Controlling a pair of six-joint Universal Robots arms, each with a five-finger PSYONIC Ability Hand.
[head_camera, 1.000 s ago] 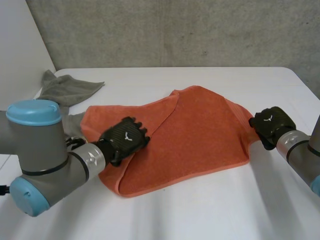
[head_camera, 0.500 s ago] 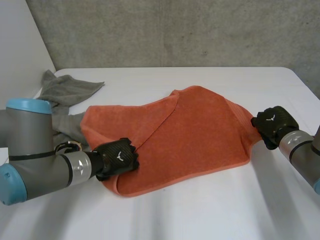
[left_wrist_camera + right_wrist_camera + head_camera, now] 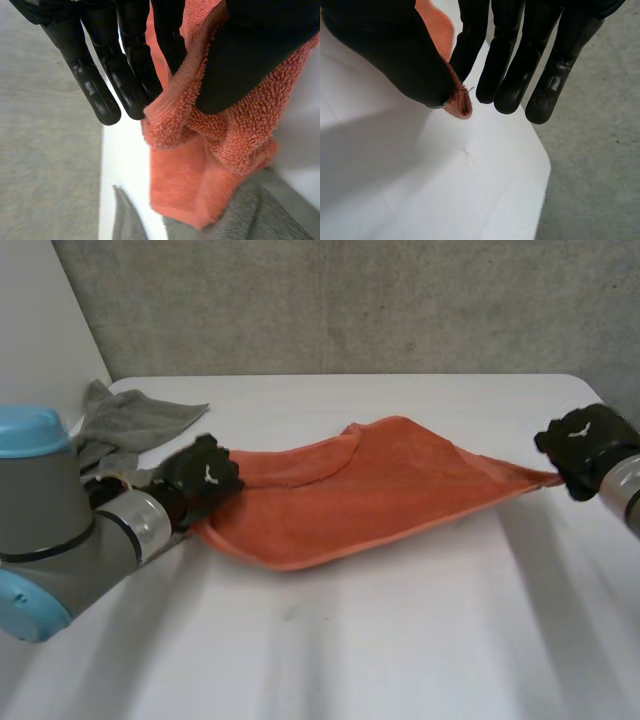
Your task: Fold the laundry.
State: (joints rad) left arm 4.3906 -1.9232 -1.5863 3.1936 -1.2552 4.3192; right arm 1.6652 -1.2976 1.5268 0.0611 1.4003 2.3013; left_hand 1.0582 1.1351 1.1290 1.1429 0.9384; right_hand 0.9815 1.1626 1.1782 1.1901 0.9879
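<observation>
**Item 1: orange terry-cloth towel**
- Location: middle of the white table, strung between your two arms.
- Both ends are raised and the middle sags. I cannot tell whether the near edge rests on the table or hangs just above it.
- Purpose, as a judgement: it is drawn out long so the cloth pulls flat, which you will want before laying any fold line. The fold itself is not yet begun.

**Item 2: left robot hand**
- Location: the towel's left end.
- Condition: grasping. Its wrist view shows a bunched thickness of terry pinched between the thumb and the straight fingers.
- More than one layer appears to be caught, so count this as the bulkier and probably the surer hold.

**Item 3: right robot hand**
- Location: the towel's right end, near the table's right edge.
- Condition: grasping. Its wrist view shows just a small tip of the corner nipped between the thumb and the fingers.
- Judgement: this is a thin hold, apt to slip if you add tension.

**Item 4: crumpled grey cloth**
- Location: far left corner of the table, just beside your left robot hand and meeting the towel's left end.
- Condition: not held, and likely waiting its turn.
</observation>
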